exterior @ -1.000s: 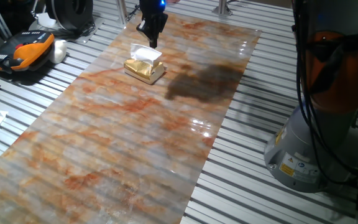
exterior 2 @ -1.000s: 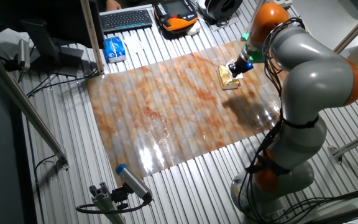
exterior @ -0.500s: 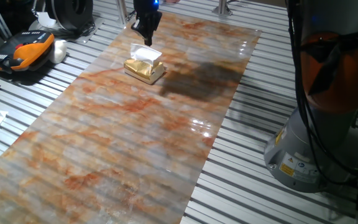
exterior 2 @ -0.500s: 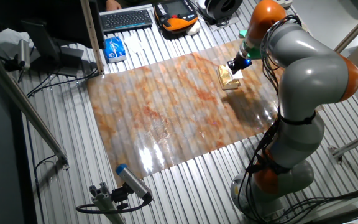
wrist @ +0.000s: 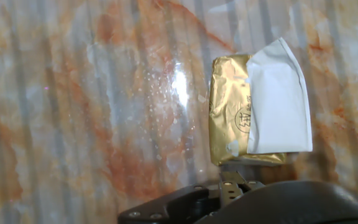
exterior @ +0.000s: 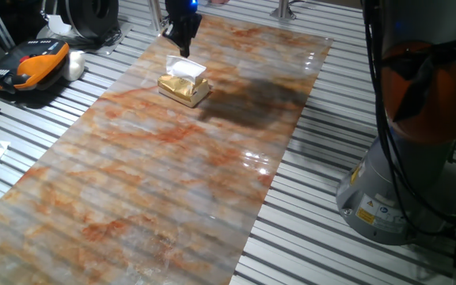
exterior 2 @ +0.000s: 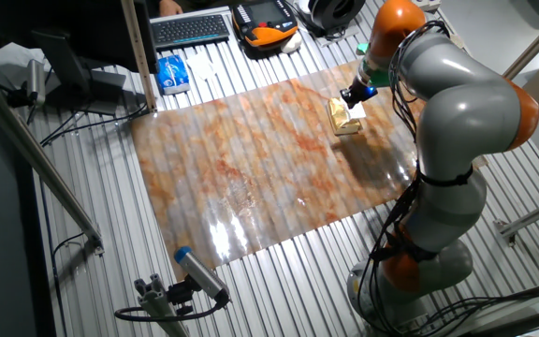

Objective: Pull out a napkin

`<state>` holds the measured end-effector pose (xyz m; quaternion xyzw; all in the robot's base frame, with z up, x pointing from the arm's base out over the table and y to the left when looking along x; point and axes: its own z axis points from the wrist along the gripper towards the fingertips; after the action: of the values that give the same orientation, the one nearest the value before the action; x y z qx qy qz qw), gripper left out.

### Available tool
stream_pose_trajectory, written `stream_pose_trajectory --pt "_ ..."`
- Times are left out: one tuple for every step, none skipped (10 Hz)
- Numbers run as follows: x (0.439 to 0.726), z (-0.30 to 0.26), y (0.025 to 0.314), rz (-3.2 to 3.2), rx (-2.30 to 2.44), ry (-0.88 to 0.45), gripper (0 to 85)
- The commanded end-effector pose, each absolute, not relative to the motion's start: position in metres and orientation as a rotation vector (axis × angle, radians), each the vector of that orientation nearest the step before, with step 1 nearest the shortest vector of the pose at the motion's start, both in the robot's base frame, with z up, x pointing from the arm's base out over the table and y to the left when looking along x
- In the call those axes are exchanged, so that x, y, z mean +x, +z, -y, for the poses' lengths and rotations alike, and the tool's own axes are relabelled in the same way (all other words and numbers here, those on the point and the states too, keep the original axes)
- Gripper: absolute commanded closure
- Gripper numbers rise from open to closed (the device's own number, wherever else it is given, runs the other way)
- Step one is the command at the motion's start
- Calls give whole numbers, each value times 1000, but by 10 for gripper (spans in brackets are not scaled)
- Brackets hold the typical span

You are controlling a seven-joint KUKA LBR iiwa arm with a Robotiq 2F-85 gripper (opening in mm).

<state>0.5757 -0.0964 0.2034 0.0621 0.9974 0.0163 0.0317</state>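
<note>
napkin (wrist: pixel 277 102) on box (wrist: pixel 229 112) | box on table (exterior: pixel 172 182) | gripper (exterior: pixel 184 49) above box

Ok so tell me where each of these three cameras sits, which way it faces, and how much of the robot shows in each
One fixed view: raised beside the table, looking down along the marbled mat toward the gold napkin box; the gripper and arm base show.
The other fixed view: high up on another side, looking down at the whole mat and the entire arm.
Hand view: on the hand, facing straight down at the box and white napkin; only dark hand housing and part of the gripper's fingers and metal linkage show.
All three share the box.
</note>
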Motion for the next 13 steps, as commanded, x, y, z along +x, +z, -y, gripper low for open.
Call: stream_pose_trajectory --pt "578 95 203 -3072 198 49 850" --pt "580 96 200 -3068 200 46 850" --pt "582 96 196 -3065 200 45 850" --pt "582 97 192 -3063 197 52 850" --pt "583 97 191 -3061 199 54 850" --pt "583 98 190 -3063 199 55 850" --pt "582 98 187 -3061 197 50 850" --pt "581 99 182 -3057 199 51 850" --pt "580 101 177 -3055 196 54 850" --pt "578 102 174 -3052 193 61 850" --pt "577 103 172 -3049 193 60 850" --pt "574 104 170 -3046 191 58 850" --pt "572 105 166 -3044 188 60 850"
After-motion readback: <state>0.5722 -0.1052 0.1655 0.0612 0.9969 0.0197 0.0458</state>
